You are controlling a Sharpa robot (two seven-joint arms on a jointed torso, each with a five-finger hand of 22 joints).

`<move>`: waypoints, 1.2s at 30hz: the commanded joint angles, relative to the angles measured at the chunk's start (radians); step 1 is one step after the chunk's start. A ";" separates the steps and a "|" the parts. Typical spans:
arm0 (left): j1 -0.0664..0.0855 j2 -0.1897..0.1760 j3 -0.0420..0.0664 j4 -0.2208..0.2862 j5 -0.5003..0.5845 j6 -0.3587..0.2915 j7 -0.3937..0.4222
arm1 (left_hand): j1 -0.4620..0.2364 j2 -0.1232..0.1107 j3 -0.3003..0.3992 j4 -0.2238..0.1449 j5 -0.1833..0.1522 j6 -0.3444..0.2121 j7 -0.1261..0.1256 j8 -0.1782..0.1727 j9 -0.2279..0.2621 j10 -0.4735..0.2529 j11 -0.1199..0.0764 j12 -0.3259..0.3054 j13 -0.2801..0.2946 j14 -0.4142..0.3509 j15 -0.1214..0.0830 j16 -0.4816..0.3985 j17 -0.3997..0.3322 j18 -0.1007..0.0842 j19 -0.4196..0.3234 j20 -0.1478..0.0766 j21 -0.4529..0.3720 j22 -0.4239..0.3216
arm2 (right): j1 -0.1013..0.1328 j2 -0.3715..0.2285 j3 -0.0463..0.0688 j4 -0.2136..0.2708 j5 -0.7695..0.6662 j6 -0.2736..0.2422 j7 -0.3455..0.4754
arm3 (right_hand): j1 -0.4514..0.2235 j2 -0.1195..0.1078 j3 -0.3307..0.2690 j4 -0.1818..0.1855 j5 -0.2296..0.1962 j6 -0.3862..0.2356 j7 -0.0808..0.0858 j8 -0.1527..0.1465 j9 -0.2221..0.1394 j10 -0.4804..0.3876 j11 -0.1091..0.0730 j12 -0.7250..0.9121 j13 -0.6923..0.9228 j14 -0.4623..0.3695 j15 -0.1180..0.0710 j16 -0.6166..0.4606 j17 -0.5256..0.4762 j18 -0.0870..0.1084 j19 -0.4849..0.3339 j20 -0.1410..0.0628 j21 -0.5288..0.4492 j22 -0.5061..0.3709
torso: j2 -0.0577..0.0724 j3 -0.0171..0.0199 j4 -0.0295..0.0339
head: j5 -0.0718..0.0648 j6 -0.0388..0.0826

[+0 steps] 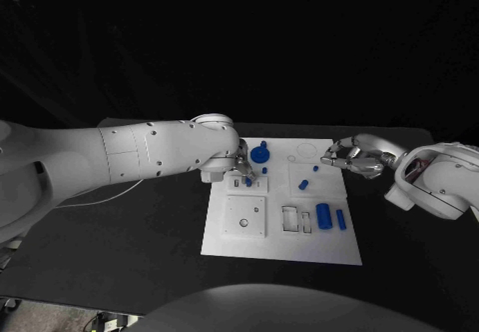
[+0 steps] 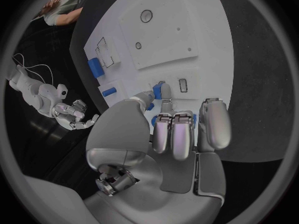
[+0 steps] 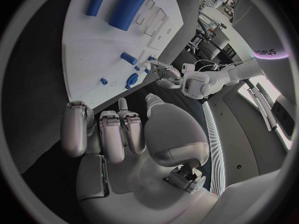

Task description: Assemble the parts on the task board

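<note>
Task board — left hand pinches small blue part over it.

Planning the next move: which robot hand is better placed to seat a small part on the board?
Left. The left robot hand is over the task board, fingertips at a small blue part; the right robot hand hovers at the board's edge.

One task board, about seven blue parts, two hands
</note>
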 commanded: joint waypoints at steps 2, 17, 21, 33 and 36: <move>-0.005 0.003 -0.001 0.001 0.002 0.028 -0.151 | 0.003 0.011 0.008 -0.001 0.004 0.006 -0.012 -0.006 -0.001 0.087 -0.005 -0.006 0.243 0.101 -0.004 -0.005 0.252 0.015 -0.004 0.001 -0.005 -0.002 | -0.001 0.002 0.000 -0.001 -0.003 0.018 0.000 | 0.010 0.000 -0.004 0.001 0.004 -0.007 -0.002 -0.004 -0.001 0.108 0.007 0.000 0.263 0.106 0.009 0.003 0.263 0.008 -0.007 -0.001 -0.005 0.180 | -0.001 -0.0002 0.0000 | 0.001 0.000; -0.009 0.002 -0.001 -0.001 0.006 0.037 -0.151 | 0.004 0.010 0.009 -0.002 0.004 0.005 -0.012 -0.007 -0.001 0.086 -0.004 -0.007 0.242 0.101 -0.004 -0.006 0.251 0.016 -0.005 0.001 -0.006 -0.003 | -0.004 0.004 0.000 -0.005 -0.003 0.020 -0.001 | 0.012 0.000 -0.004 0.000 0.005 -0.007 -0.002 -0.004 -0.001 0.108 0.007 0.000 0.263 0.106 0.009 0.003 0.263 0.009 -0.008 -0.001 -0.007 0.179 | 0.000 -0.0008 0.0000 | 0.002 0.000; -0.010 0.003 -0.001 0.000 0.008 0.040 -0.151 | 0.004 0.010 0.010 -0.003 0.003 0.005 -0.011 -0.008 -0.001 0.085 -0.004 -0.009 0.240 0.100 -0.003 -0.008 0.250 0.016 -0.006 0.001 -0.007 -0.004 | -0.005 0.005 0.000 -0.005 -0.003 0.020 -0.001 | 0.013 0.000 -0.005 0.000 0.005 -0.007 -0.002 -0.004 -0.002 0.108 0.007 0.000 0.263 0.106 0.009 0.003 0.263 0.009 -0.008 -0.001 -0.007 0.179 | 0.000 -0.0002 0.0000 | 0.003 0.000; -0.010 0.001 -0.001 0.001 0.012 0.039 -0.150 | 0.005 0.011 0.012 -0.004 0.004 0.005 -0.011 -0.009 -0.001 0.083 -0.004 -0.011 0.238 0.099 -0.003 -0.009 0.248 0.016 -0.007 0.002 -0.009 -0.005 | -0.005 0.004 0.000 -0.005 -0.002 0.021 -0.003 | 0.014 0.000 -0.005 0.000 0.006 -0.008 -0.002 -0.005 -0.002 0.108 0.007 0.000 0.263 0.106 0.008 0.003 0.263 0.009 -0.008 -0.001 -0.008 0.179 | 0.000 -0.0004 -0.0005 | 0.003 0.000; -0.010 0.000 -0.001 0.002 0.013 0.036 -0.148 | 0.006 0.012 0.014 -0.005 0.004 0.005 -0.011 -0.010 -0.001 0.081 -0.003 -0.014 0.235 0.098 -0.003 -0.012 0.246 0.016 -0.007 0.002 -0.010 -0.006 | -0.006 0.004 0.000 -0.005 -0.002 0.021 -0.004 | 0.014 0.000 -0.005 0.000 0.006 -0.008 -0.002 -0.005 -0.002 0.108 0.007 0.000 0.263 0.106 0.008 0.003 0.263 0.009 -0.008 -0.001 -0.008 0.179 | 0.000 -0.0004 -0.0004 | 0.003 0.000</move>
